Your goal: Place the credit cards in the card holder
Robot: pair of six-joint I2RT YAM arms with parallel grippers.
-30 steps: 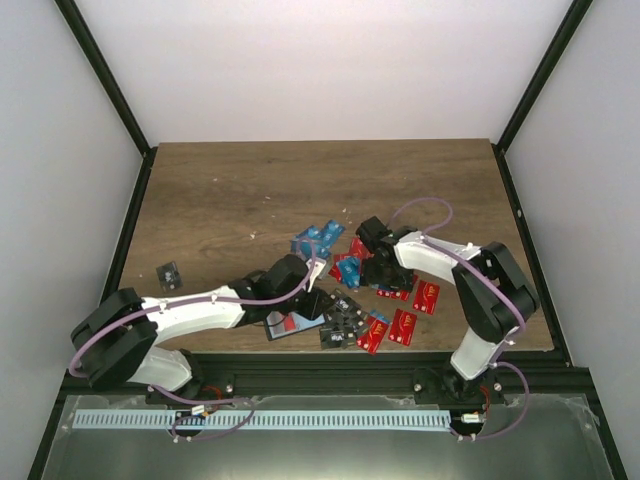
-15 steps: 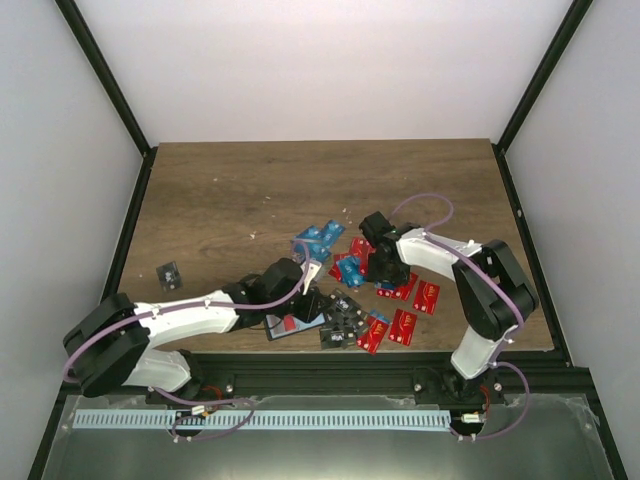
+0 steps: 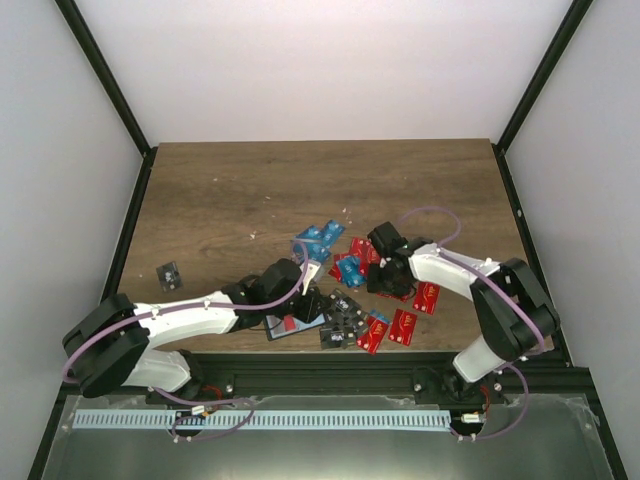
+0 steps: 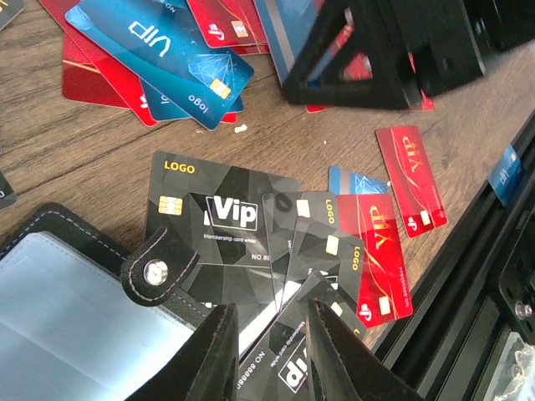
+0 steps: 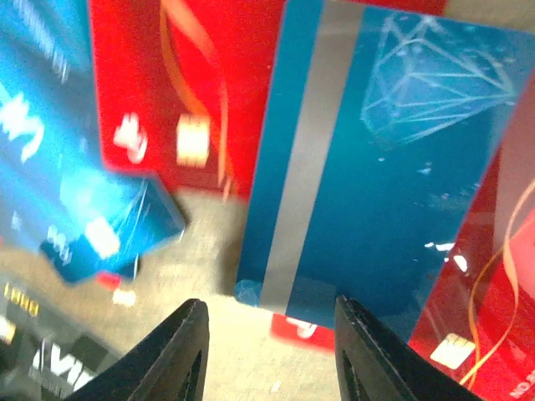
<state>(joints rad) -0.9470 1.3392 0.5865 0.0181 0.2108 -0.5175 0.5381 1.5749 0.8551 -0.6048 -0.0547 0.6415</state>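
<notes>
The credit cards lie scattered mid-table: blue cards [image 3: 318, 238], red cards [image 3: 405, 325] and black cards [image 3: 340, 320]. The black card holder [image 3: 285, 328] lies open near the front edge; its clear pocket [image 4: 67, 309] and clasp tab [image 4: 159, 263] show in the left wrist view. My left gripper [image 3: 308, 297] hangs low at the holder's right edge, jaws a narrow gap apart over a black VIP card [image 4: 276, 355]. My right gripper [image 3: 372, 280] is down among the blue and red cards, jaws apart, with the near edge of a blue striped card [image 5: 368, 167] between the tips [image 5: 272, 351].
One black card [image 3: 170, 273] lies alone at the far left. The black frame rail [image 3: 400, 360] runs just in front of the cards. The right gripper's black body [image 4: 393, 42] looms at the top of the left wrist view.
The right gripper's jaws have narrowed and it has shifted slightly nearer. The left arm has held almost still by the holder.
</notes>
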